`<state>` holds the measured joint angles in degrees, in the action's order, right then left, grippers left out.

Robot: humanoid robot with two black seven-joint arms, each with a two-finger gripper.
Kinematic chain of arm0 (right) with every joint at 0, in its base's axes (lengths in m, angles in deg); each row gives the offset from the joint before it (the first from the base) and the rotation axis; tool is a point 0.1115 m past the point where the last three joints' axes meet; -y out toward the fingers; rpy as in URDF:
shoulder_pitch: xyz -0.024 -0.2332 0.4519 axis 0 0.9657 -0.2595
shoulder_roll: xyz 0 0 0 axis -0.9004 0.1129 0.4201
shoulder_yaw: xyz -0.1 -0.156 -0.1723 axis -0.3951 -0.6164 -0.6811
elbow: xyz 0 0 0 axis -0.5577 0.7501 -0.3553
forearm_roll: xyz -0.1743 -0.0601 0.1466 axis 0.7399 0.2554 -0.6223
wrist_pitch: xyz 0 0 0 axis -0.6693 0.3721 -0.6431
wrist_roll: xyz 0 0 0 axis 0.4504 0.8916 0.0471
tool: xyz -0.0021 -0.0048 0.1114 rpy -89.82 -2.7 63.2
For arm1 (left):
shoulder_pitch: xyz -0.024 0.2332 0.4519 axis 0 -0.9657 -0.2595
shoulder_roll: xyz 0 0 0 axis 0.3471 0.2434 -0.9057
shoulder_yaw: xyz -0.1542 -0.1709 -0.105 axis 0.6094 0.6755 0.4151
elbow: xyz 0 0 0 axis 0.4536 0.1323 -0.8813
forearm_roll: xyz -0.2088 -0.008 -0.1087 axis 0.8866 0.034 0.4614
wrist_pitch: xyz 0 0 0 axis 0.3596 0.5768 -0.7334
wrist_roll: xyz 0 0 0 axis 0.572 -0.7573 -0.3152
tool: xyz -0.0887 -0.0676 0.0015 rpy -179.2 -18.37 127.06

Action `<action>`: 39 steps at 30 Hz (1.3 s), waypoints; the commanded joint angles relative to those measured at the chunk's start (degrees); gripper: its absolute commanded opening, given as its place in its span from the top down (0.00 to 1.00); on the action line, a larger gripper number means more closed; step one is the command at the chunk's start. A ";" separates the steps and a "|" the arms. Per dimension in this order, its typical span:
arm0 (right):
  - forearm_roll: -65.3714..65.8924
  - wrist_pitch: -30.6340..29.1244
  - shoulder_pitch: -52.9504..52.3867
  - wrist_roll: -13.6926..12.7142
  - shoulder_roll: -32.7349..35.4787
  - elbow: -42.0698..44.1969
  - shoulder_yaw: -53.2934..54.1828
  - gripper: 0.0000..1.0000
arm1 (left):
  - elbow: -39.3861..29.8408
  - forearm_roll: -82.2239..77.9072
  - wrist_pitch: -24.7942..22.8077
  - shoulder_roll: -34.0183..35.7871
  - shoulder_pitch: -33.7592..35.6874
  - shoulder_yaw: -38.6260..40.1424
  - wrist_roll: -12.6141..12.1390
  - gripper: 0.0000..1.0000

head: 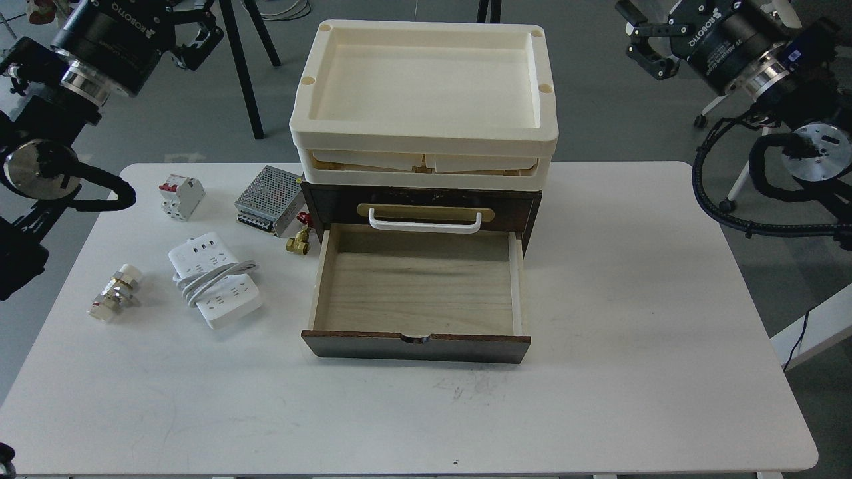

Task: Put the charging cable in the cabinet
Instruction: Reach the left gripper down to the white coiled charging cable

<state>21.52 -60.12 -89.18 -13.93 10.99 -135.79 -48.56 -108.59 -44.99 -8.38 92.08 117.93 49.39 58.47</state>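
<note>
Nearest the camera, bare white table [413,412] is lying in front of the cabinet [419,266], whose lower drawer is standing pulled out toward the near edge, its light wood floor showing with nothing in it; that open mouth is evidently waiting to receive the load. To the left of the drawer, close beside it but apart, the charging cable [214,278] is lying flat on the table, its thick cord looped around its middle so the bundle is staying compact and can go in as one piece. It is not yet in the cabinet, so the task is looking barely begun.

Just beyond it, a grey mesh box [269,197] is sitting against the cabinet's left side, a small brass valve [299,241] is resting beside the drawer's far left corner, a white-and-red breaker [180,195] is standing farther left, and a brass fitting [117,290] is lying near the left edge. Cream trays [424,93] are stacked on the cabinet top.

Both arms are hanging high and clear of the table. The left gripper [196,41] is holding nothing; its fingers are dark and seem parted, though I cannot tell for sure. The right gripper [644,41] is showing its fingers spread, with nothing between them. The left arm, being on the cable's side, is probably the one to reach.
</note>
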 commanded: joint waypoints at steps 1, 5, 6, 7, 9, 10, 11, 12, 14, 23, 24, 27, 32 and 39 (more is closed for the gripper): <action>0.05 0.00 5.90 0.04 3.89 0.07 8.66 0.00 | -13.77 -28.79 0.01 5.54 -2.79 -0.12 0.53 0.00; 0.05 0.00 10.48 -0.05 6.18 1.56 12.98 0.00 | -18.89 -67.02 0.01 7.22 -7.98 -2.22 3.08 0.00; -0.04 0.00 11.09 -0.05 7.06 2.26 13.16 0.00 | -18.28 -76.94 0.01 7.31 -8.25 -2.84 3.34 0.00; -0.04 0.00 11.54 -0.05 7.85 2.62 13.34 0.00 | -16.54 -86.53 0.01 7.31 -8.52 -3.10 3.87 0.00; -0.83 0.00 13.02 -0.05 8.82 2.71 13.43 0.00 | -10.14 -100.88 0.01 6.87 -8.96 -3.37 6.32 0.00; -1.70 0.00 13.90 -0.05 9.00 2.62 13.43 0.00 | -7.58 -105.56 0.01 6.44 -9.04 -3.72 7.72 0.00; -2.67 0.00 14.70 0.04 9.18 2.53 13.43 0.00 | -5.03 -107.65 0.01 6.08 -9.13 -4.59 9.04 0.00; -3.72 0.00 15.23 0.04 9.35 2.53 13.43 0.00 | -3.18 -107.65 0.01 5.91 -9.13 -5.99 9.72 0.00; -4.78 0.00 15.93 0.04 9.79 2.36 13.43 0.00 | -1.15 -107.65 1.11 5.47 -8.78 -9.76 9.72 0.00; -5.93 0.00 17.16 0.13 10.06 2.53 13.43 0.00 | 13.44 -107.65 10.08 0.63 -7.82 -17.26 9.72 0.02; -5.93 0.00 17.43 0.13 10.06 2.62 13.43 0.00 | 13.97 -107.65 10.34 0.63 -7.73 -17.26 9.72 0.02; -5.93 0.00 18.04 0.22 10.06 2.62 13.43 0.00 | 15.03 -107.65 11.22 0.54 -7.64 -17.34 9.72 0.08; -5.93 0.00 18.92 0.22 9.88 2.53 13.43 0.00 | 17.40 -107.65 11.05 0.63 -7.46 -20.85 9.72 0.46; -5.93 0.00 20.15 0.22 9.97 2.71 13.51 0.00 | 16.62 -107.65 11.57 1.24 -7.29 -21.57 9.72 1.00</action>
<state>15.59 -60.11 -69.57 -13.71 20.97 -133.06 -35.10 -91.43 -152.65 2.70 92.77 110.48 27.65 68.20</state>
